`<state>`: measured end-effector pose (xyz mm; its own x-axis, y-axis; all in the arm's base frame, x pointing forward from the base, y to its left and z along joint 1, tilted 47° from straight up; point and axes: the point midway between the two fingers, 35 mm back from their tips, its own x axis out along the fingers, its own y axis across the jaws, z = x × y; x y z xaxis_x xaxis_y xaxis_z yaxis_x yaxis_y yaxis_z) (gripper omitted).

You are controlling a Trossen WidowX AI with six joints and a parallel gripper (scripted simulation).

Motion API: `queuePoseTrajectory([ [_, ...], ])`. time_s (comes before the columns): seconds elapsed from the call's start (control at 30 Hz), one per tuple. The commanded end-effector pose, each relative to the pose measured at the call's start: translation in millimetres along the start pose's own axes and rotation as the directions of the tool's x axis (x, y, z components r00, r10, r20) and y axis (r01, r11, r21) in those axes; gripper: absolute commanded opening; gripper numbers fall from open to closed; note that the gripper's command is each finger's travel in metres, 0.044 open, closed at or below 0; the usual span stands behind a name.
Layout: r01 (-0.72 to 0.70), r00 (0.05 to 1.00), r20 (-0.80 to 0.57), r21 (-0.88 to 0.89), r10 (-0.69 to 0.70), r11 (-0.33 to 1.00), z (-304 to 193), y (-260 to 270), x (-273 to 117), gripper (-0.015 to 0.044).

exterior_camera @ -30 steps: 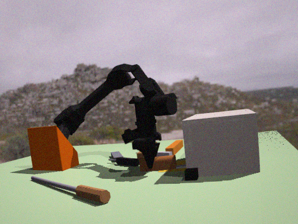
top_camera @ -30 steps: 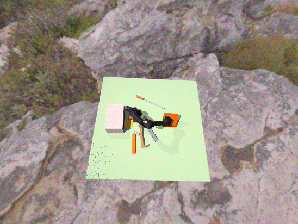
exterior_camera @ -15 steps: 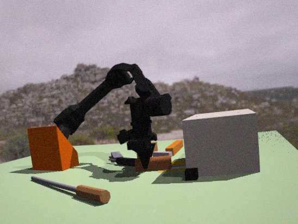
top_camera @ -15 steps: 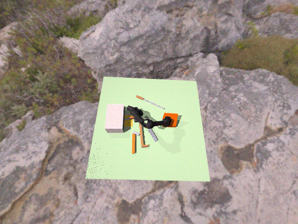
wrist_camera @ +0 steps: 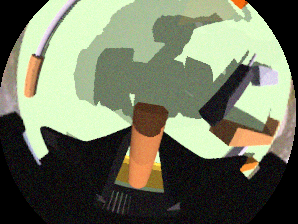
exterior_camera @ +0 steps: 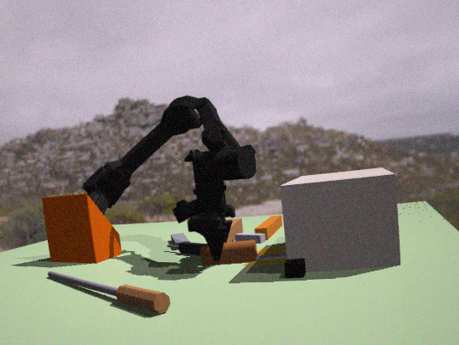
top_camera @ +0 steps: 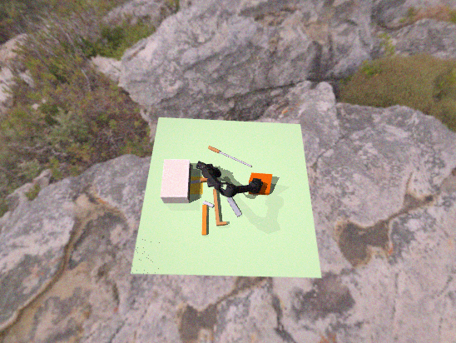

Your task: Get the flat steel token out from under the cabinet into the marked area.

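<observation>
My gripper [top_camera: 207, 180] [exterior_camera: 216, 255] [wrist_camera: 146, 131] is shut on the orange-brown handle [exterior_camera: 242, 251] [wrist_camera: 145, 162] of a tool, low over the table in front of the cabinet [top_camera: 175, 179] [exterior_camera: 341, 226]. The tool's thin grey shaft [top_camera: 195, 181] [exterior_camera: 272, 257] points from the handle across the yellow marked area [top_camera: 196, 191] [wrist_camera: 156, 177] toward the cabinet's front; its far end is hidden. Pale vent slots show low in the wrist view. The steel token cannot be made out in any view.
A thin rod with an orange handle [top_camera: 214, 149] [exterior_camera: 143, 299] [wrist_camera: 33, 76] lies to one side. Opposite lie a wooden L-shaped piece [top_camera: 217, 208], an orange bar [top_camera: 205, 221] with a grey end and a black-handled grey tool [top_camera: 234, 206]. A black block [exterior_camera: 295, 268] stands by the cabinet's front corner.
</observation>
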<state>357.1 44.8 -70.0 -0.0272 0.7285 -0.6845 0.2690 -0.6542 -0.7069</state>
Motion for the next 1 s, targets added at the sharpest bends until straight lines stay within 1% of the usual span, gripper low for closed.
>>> queuePoseTrajectory([
  [0.0,0.001,1.000,0.004,0.002,-0.001,1.000,8,1,1,0.0000],
  [0.97,0.001,1.000,0.005,0.003,-0.001,1.000,41,1,1,0.0000],
])
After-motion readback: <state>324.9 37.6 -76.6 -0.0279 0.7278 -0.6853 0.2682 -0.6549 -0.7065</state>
